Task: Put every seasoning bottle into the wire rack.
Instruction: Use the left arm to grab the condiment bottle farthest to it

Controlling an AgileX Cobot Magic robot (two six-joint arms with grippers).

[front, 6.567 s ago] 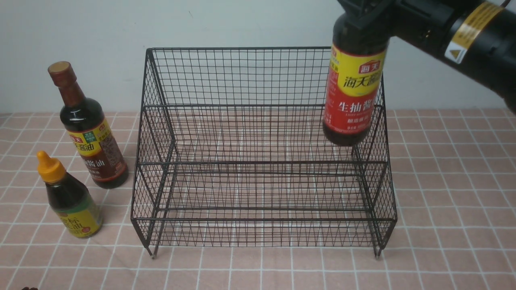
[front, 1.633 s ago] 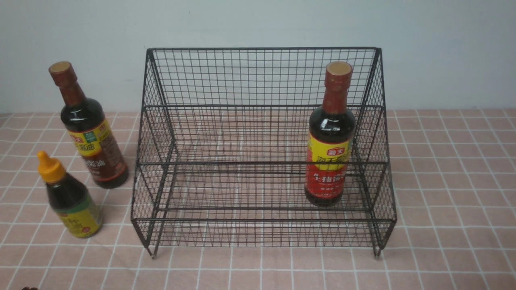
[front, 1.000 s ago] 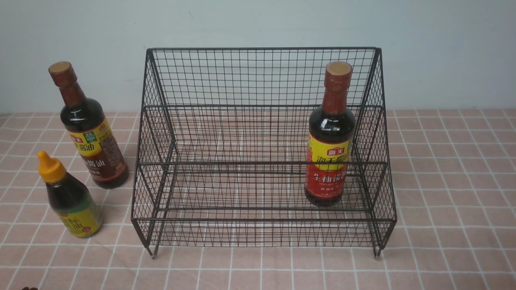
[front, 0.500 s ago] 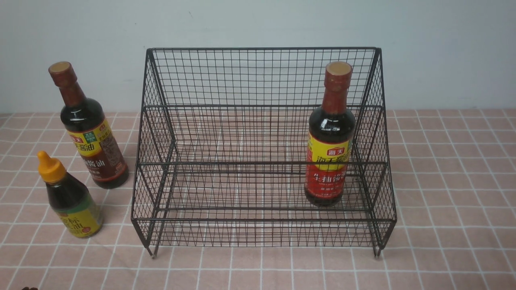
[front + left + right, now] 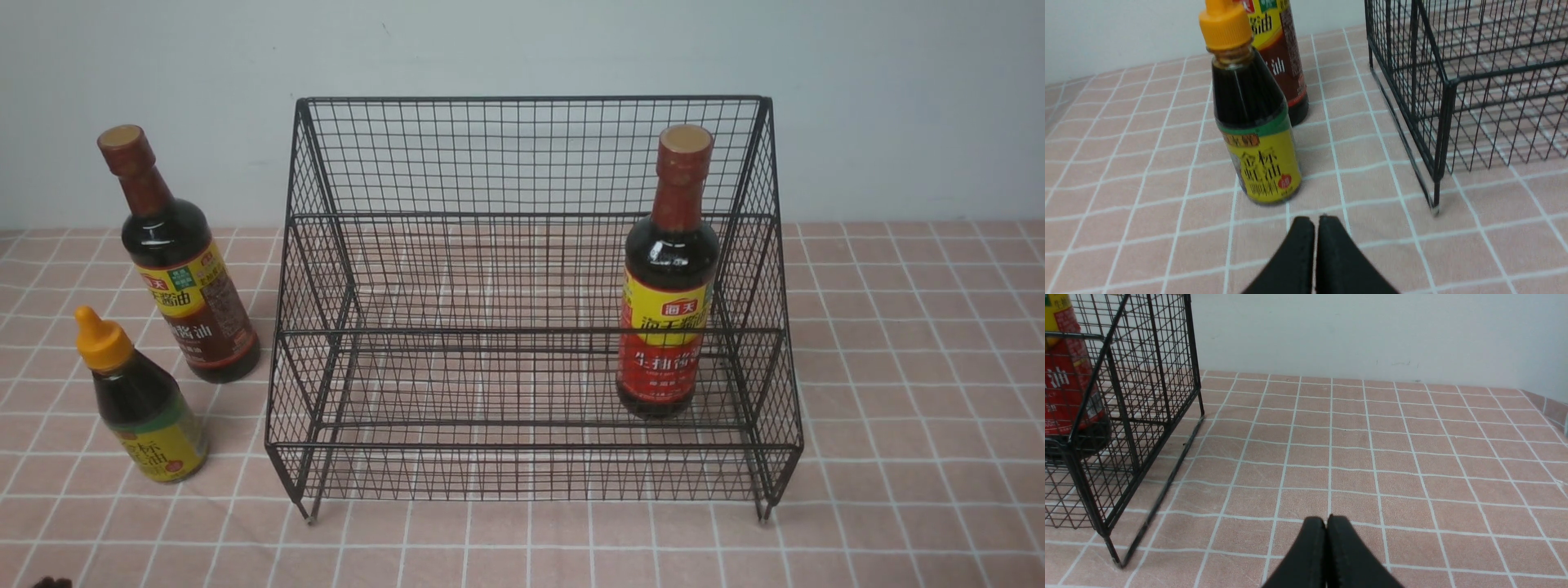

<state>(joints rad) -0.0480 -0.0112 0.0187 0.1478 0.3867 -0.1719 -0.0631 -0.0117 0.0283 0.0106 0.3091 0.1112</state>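
Observation:
The black wire rack [image 5: 531,269] stands mid-table. The tall bottle with the red-yellow label [image 5: 668,278] stands upright inside it at the right; it also shows in the right wrist view [image 5: 1069,388]. The tall bottle with the brown-yellow label [image 5: 181,269] and the short bottle with the orange nozzle cap [image 5: 143,400] stand on the cloth left of the rack. My left gripper [image 5: 1314,222] is shut and empty, just short of the short bottle [image 5: 1255,122]. My right gripper [image 5: 1326,520] is shut and empty, over bare cloth right of the rack [image 5: 1126,416].
A pink checked tablecloth [image 5: 914,392] covers the table up to a pale wall behind. The rack corner and foot [image 5: 1435,204] lie to one side of the left gripper. A dark tip of the left arm [image 5: 51,582] shows at the front view's bottom-left corner.
6.6 s ago the right gripper held the red-yellow bottle above the rack's right side; it now stands in the rack and the arm has left the front view. Only the left arm moved slightly in the last second.

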